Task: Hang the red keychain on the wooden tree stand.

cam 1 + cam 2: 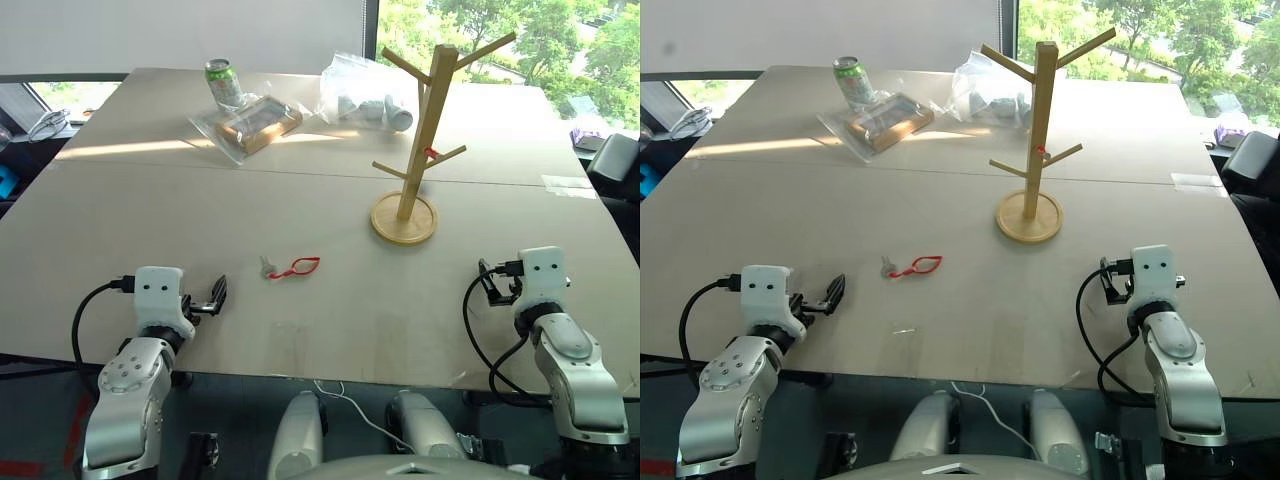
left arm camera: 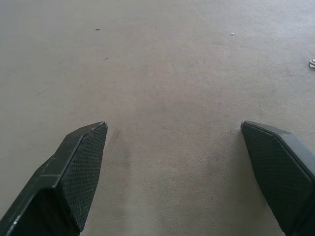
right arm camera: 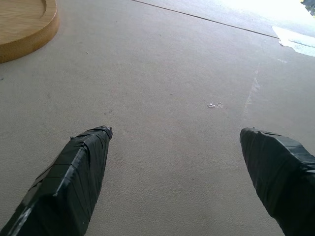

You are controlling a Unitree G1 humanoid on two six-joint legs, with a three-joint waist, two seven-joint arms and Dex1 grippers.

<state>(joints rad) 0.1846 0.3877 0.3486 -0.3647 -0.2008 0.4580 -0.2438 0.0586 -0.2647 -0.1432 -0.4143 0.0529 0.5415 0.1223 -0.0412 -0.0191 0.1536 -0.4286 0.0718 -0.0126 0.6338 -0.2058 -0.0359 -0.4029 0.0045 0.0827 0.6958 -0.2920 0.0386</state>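
Left eye view: we note the red keychain [image 1: 293,267] flat on the table [image 1: 300,200], near-left of the wooden tree stand [image 1: 408,150], axis crosswise; left gripper [image 1: 218,296] nearer. Both grippers' jaws apart, empty.

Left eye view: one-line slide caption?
Red keychain lies on the table, wooden tree stand beyond; both claws open, empty.

The right pincer [image 3: 174,135] hangs over the bare beige table [image 3: 162,59], its two black fingers [image 3: 81,167] spread wide with nothing between them. Ahead and off to one side lies the rim of the wooden tree stand's round base [image 3: 27,24]. A thin seam [image 3: 197,17] crosses the table farther ahead.
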